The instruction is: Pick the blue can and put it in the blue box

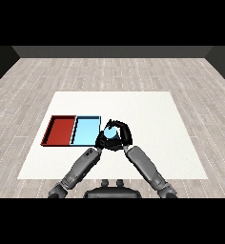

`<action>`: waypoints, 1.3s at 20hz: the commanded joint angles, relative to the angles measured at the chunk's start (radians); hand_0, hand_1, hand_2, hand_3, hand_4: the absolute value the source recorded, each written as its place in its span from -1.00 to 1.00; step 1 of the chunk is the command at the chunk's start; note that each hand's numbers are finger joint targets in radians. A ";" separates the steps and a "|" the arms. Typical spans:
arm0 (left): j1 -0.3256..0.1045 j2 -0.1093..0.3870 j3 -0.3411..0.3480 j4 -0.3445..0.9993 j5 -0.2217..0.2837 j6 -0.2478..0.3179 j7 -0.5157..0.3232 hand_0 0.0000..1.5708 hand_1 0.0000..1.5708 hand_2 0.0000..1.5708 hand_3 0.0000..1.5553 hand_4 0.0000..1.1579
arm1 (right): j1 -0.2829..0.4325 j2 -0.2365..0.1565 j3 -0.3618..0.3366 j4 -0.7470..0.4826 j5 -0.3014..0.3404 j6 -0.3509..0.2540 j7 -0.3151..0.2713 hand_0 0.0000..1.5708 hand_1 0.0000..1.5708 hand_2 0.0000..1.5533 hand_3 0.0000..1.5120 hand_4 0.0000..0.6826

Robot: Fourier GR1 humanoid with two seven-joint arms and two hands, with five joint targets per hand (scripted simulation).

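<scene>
Blue can (110, 135) (partly hidden), right hand (122, 135) curled round it, beside light blue tray (85, 119)

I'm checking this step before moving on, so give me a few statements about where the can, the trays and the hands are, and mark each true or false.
1. The blue can is held between the two hands. True: the fingers of the right hand and left hand curl round it.
2. The can already lies inside the light blue tray. False: it is just right of that tray's right edge, in the hands.
3. The red tray is left of the light blue tray. True.
4. The red tray holds a can. False: nothing shows in it.
5. The trays stand far apart. False: they lie side by side on the white table.
</scene>
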 commanded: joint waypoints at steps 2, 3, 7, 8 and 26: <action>-0.013 -0.005 -0.059 0.008 0.050 0.101 -0.008 -1.00 -1.00 -1.00 -1.00 -0.01 | -0.061 0.006 -0.026 0.033 -0.095 0.000 -0.011 0.87 0.87 0.88 0.84 0.77; -0.069 -0.005 0.031 0.044 0.039 0.080 0.013 -1.00 -1.00 -0.87 -1.00 0.04 | -0.049 0.006 0.049 0.002 -0.095 -0.063 -0.007 0.87 0.87 0.87 0.84 0.78; -0.137 -0.004 -0.013 0.140 0.273 0.070 -0.116 1.00 1.00 0.95 0.70 0.15 | -0.051 0.006 0.044 0.005 -0.159 -0.045 -0.050 0.86 0.86 0.86 0.84 0.82; -0.130 -0.004 -0.071 0.141 0.337 0.094 -0.148 1.00 1.00 1.00 0.89 0.29 | -0.042 0.006 0.066 0.040 -0.174 -0.082 -0.090 0.86 0.86 0.86 0.85 0.83; -0.128 -0.005 -0.070 0.189 0.331 0.118 -0.346 1.00 1.00 1.00 0.97 0.94 | 0.000 0.005 -0.005 -0.017 -0.046 0.086 0.027 -1.00 -1.00 -1.00 -1.00 -1.00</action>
